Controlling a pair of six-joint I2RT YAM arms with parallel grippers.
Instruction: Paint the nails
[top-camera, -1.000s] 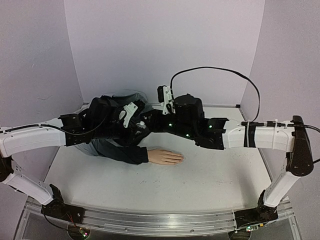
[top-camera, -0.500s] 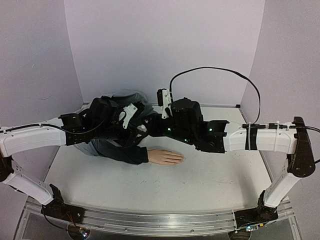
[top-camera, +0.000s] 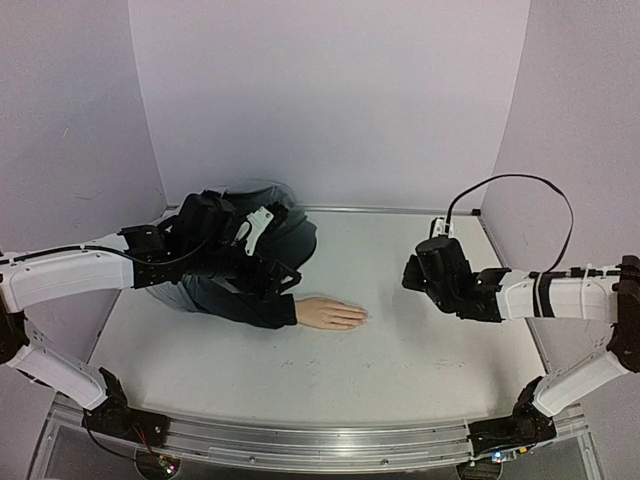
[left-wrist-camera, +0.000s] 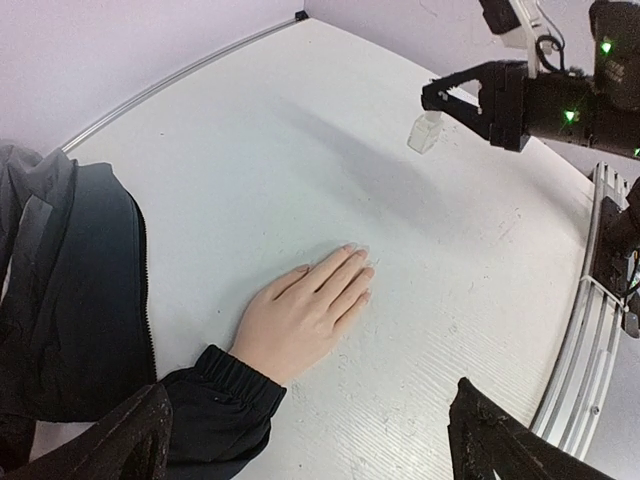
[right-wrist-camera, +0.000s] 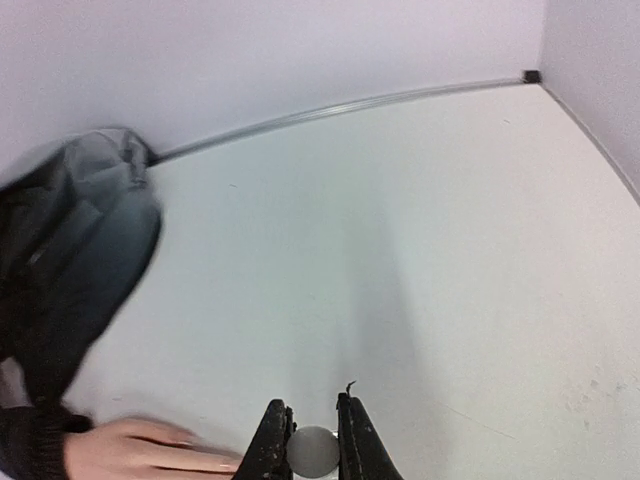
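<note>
Overhead, two wrists; common mannequin hand (top-camera: 330, 314)

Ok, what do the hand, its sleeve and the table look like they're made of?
The hand looks like moulded plastic or rubber, matte: even flesh colour, smooth skin. The sleeve is dark fabric, shown by its gathered cuff and soft folds. The table seems a hard white board, matte with faint scuffs; its exact material is unclear.
</note>
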